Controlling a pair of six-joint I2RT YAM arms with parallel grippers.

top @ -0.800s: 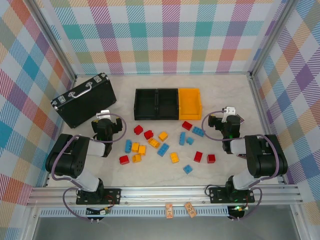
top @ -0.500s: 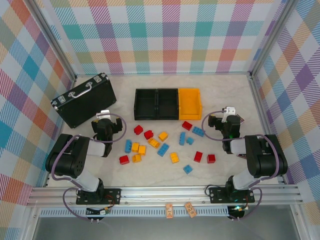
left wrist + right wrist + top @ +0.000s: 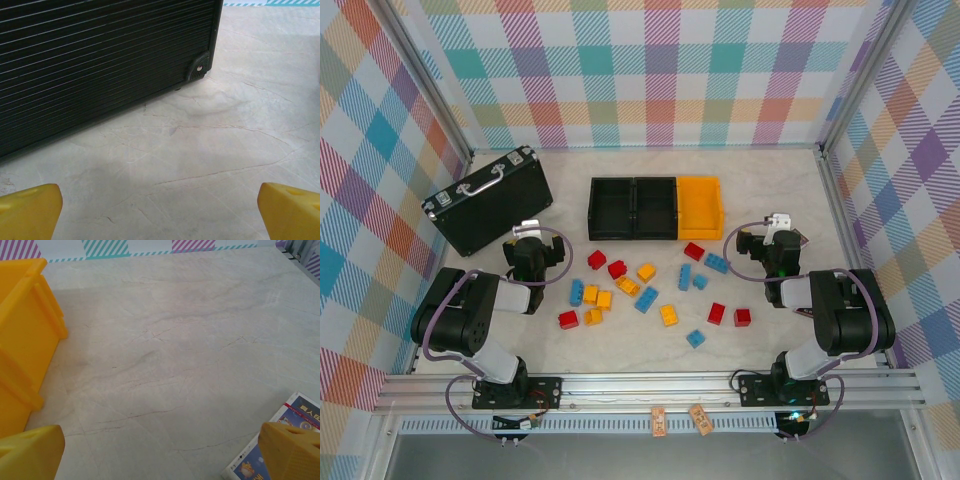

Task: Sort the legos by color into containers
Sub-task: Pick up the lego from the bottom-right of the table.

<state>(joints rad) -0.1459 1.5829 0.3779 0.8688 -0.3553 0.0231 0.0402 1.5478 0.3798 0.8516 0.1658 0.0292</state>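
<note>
Across the top view's middle, we see the legos [image 3: 646, 299] lying loose below the containers [image 3: 634, 210], unmoved since a moment ago: sorting looks unstarted. Low in the left wrist view, the left end effector [image 3: 160, 215] gapes, released; in the right wrist view, the right end effector [image 3: 160, 455] likewise.
</note>
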